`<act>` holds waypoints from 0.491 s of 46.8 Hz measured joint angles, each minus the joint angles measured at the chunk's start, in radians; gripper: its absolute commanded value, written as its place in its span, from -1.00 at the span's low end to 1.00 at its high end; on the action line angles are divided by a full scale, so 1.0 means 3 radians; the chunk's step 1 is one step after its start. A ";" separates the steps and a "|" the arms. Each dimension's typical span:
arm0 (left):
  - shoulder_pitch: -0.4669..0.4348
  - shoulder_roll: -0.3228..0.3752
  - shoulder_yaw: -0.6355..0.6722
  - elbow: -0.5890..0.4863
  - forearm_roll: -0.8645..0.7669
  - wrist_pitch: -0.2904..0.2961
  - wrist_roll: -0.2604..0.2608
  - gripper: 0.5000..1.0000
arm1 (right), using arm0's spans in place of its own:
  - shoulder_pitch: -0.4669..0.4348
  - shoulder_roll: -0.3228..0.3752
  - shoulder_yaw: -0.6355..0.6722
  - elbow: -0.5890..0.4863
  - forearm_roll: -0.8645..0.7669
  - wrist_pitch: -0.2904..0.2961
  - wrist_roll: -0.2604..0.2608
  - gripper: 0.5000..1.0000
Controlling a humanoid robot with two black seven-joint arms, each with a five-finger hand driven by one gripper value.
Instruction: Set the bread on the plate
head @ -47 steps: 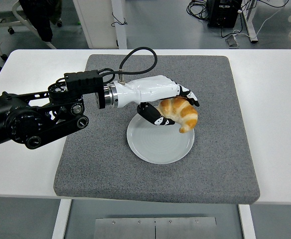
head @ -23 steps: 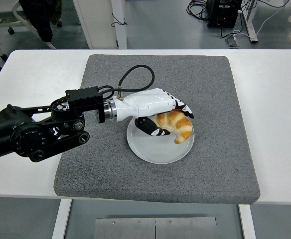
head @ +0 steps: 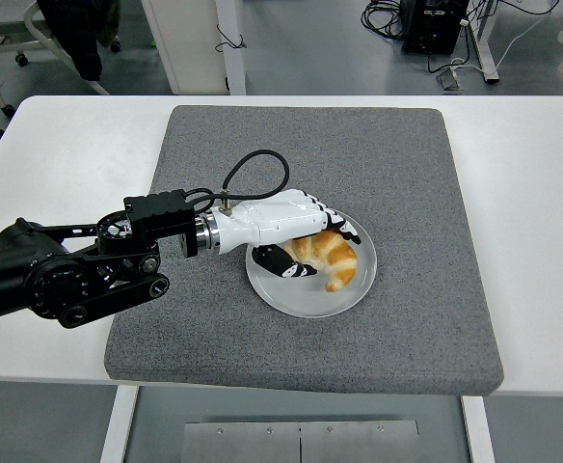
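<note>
A single view, from a camera set high on the robot's side, looks forward and down over the white table. The table's near edge runs along the bottom, and the floor past its far edge fills the top. The grey mat sits nearly centred, at middling range. The far background is cut off, perhaps furniture legs.

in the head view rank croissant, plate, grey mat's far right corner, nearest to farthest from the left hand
1. Croissant: in the left hand's grasp, over the plate.
2. Plate: directly beneath the hand, centre of the mat.
3. Grey mat's far right corner: up and right, well clear.
</note>
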 measured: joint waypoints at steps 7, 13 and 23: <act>0.0001 0.0000 0.0085 0.0087 -0.0003 0.0095 0.0000 -0.11 | 0.0000 0.0000 0.0000 0.0000 0.0000 0.0000 0.0000 1.00; 0.0001 -0.0004 0.0160 0.0098 -0.0014 0.0162 0.0000 -0.10 | 0.0000 0.0000 0.0000 0.0000 0.0000 -0.0001 0.0000 1.00; 0.0046 -0.0005 0.0190 0.0103 -0.0026 0.0194 0.0000 -0.06 | 0.0000 0.0000 0.0000 0.0000 0.0000 -0.0001 0.0000 1.00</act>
